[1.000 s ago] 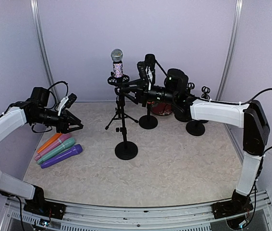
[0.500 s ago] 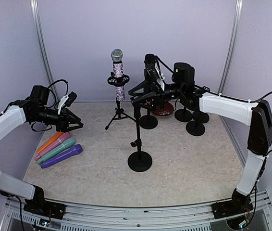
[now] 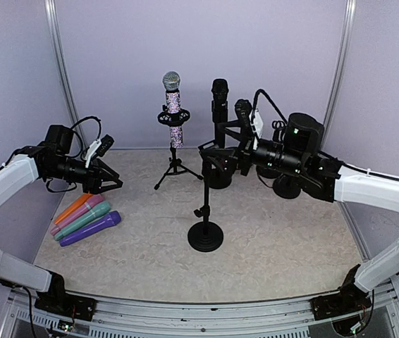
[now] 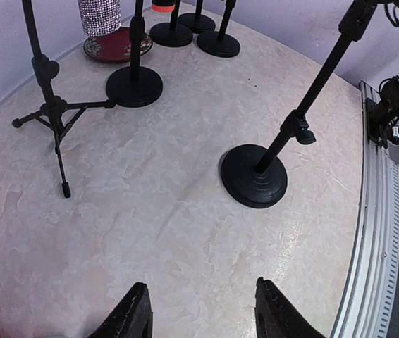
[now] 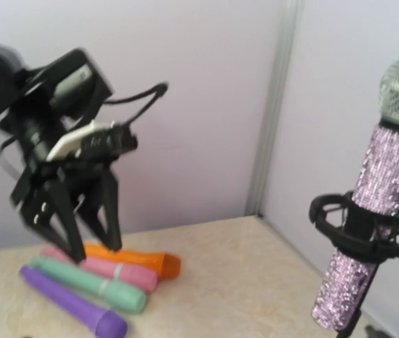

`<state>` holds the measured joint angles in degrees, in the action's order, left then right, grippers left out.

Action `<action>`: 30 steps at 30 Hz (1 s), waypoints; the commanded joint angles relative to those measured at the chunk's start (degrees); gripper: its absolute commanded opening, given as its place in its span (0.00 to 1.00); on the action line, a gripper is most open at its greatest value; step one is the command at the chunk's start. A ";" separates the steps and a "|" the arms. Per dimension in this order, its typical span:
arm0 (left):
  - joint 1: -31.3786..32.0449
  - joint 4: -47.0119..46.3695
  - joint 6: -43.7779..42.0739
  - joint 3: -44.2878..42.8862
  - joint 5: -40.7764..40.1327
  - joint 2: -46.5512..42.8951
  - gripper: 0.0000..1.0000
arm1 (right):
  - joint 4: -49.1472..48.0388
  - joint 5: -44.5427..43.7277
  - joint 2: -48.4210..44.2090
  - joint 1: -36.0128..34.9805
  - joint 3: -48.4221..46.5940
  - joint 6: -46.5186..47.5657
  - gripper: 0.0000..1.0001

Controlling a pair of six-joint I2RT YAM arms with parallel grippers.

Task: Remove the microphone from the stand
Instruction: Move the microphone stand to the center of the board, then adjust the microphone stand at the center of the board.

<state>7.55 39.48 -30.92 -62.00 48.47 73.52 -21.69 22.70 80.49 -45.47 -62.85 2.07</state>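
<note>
Ahead of the right gripper (image 3: 211, 156), which is wide open, the glittered microphone (image 5: 386, 165) sits upright in its tripod stand (image 3: 175, 158). Left gripper (image 4: 203, 310): fingers parted, empty. Risk: a sideways pull would likely tip the light tripod.

Four coloured microphones (image 3: 87, 218) lying flat, one glitter microphone (image 3: 173, 105), one black microphone (image 3: 219, 95), one tripod stand (image 3: 175, 169)
</note>
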 commanded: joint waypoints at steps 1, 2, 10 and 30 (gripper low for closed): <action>0.32 0.11 -1.08 -0.75 -0.28 0.52 0.48 | -2.04 -31.56 -3.33 -9.67 3.32 0.12 0.98; 0.34 0.07 -1.05 -0.76 -0.23 0.69 0.48 | -3.32 -33.96 -3.80 -11.62 4.44 0.39 0.96; 0.31 -0.48 -0.85 -0.59 -0.28 0.97 0.48 | 0.55 -53.47 0.93 -18.83 -0.90 0.75 0.78; 0.27 -0.86 -0.90 -0.23 -0.69 0.02 0.49 | -26.25 -80.30 12.68 -27.82 -1.68 28.88 0.61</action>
<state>7.55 39.44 -31.59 -61.98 47.55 74.28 -36.88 -52.90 91.88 -72.51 -64.12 22.59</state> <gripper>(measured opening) 0.484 0.618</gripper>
